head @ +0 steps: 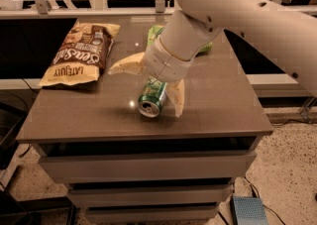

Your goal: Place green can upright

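The green can (150,101) lies on its side on the brown table (99,115), its silver top facing the front edge. My gripper (144,92) is just above the can, open. One pale finger (126,64) points left behind the can and the other finger (177,97) points down along the can's right side. The white wrist and arm hide the can's rear end.
A brown chip bag (79,53) lies flat at the table's back left. A green snack bag (156,32) lies at the back, mostly hidden behind my arm. Drawers sit below the table front. A rail and dark shelves run behind the table.
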`<action>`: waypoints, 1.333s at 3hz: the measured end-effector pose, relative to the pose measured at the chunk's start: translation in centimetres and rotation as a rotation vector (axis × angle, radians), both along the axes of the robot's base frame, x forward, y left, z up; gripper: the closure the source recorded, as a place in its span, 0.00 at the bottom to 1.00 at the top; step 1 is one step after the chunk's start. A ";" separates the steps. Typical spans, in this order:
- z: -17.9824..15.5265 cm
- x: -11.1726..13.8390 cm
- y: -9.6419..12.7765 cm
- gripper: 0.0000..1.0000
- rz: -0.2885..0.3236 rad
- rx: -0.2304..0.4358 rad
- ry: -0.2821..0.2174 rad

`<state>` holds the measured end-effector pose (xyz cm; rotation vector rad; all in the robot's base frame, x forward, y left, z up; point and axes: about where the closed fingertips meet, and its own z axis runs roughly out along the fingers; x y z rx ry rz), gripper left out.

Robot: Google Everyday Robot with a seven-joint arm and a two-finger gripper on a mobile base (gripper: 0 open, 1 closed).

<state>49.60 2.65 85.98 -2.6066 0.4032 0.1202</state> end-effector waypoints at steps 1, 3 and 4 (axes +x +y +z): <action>0.0 0.0 0.0 0.00 0.000 0.000 0.000; -0.9 -1.1 -0.4 0.00 0.060 -0.156 0.008; -2.1 -0.3 -0.9 0.00 0.089 -0.227 0.003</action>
